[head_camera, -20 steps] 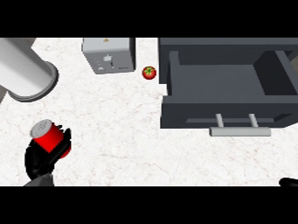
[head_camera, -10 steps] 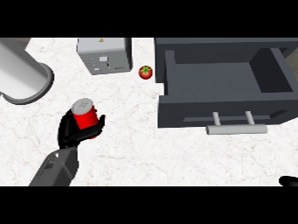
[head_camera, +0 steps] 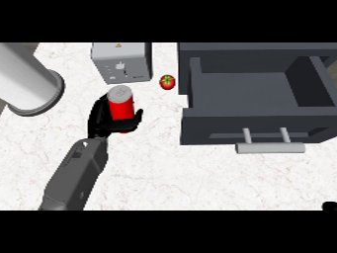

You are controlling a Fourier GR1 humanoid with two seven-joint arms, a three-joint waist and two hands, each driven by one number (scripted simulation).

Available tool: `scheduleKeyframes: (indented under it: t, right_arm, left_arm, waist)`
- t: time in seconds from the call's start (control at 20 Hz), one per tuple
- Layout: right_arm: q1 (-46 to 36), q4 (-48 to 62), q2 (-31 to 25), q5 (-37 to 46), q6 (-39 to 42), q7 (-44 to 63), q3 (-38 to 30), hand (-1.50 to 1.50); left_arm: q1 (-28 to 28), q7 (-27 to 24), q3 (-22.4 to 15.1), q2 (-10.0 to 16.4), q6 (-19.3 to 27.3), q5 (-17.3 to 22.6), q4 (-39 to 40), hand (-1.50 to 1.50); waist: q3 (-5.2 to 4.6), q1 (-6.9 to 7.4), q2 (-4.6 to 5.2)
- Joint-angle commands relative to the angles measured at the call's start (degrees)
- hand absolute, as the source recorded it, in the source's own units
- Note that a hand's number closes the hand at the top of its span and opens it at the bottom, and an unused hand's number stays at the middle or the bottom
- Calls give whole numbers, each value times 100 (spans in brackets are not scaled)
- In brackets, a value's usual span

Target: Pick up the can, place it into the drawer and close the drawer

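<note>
While the drawer point(head_camera: 251, 127) stands open at the right, the left hand point(head_camera: 102, 121) has its fingers curled round the red can point(head_camera: 121, 106), held upright. The can is over the surface point(head_camera: 200, 173), left of the drawer.

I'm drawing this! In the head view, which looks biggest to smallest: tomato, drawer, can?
1. drawer
2. can, held in the left robot hand nearer the camera, which may enlarge it
3. tomato

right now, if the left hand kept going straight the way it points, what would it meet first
Probably the small grey box just ahead: the left hand, curled round the red can, points toward it along the forearm's line. Height is unclear, so it might pass above it.
</note>
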Motion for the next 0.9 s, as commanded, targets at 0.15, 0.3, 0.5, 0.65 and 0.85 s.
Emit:
scheduleKeyframes:
  t: [0.15,0.3,0.5,0.65,0.85]
  right_arm:
    - [122,-377,111,197,-82,169,151,-150]
    - [-52,-93,-4,179,-93,57,-21,-150]
    - [135,-270,125,237,-55,47,101,-150]
    - [-433,-336,-241,-77,-181,817,-63,-150]
    - [-283,300,34,308,-137,-107,39,-150]
  left_arm:
    - [-516,1329,-432,-64,377,-221,-1225,150]
    - [-869,1865,-572,-230,590,-296,-1554,150]
    - [-996,2463,-1011,-280,945,-55,-2157,150]
    - [-1318,2626,-954,-284,1074,-57,-2234,150]
    - [-2240,3395,-958,-286,1393,-214,-2160,150]
  waist:
    - [4,64,-36]
    - [5,60,-29]
    - [4,27,-26]
    - [0,30,-12]
    - [5,6,-1]
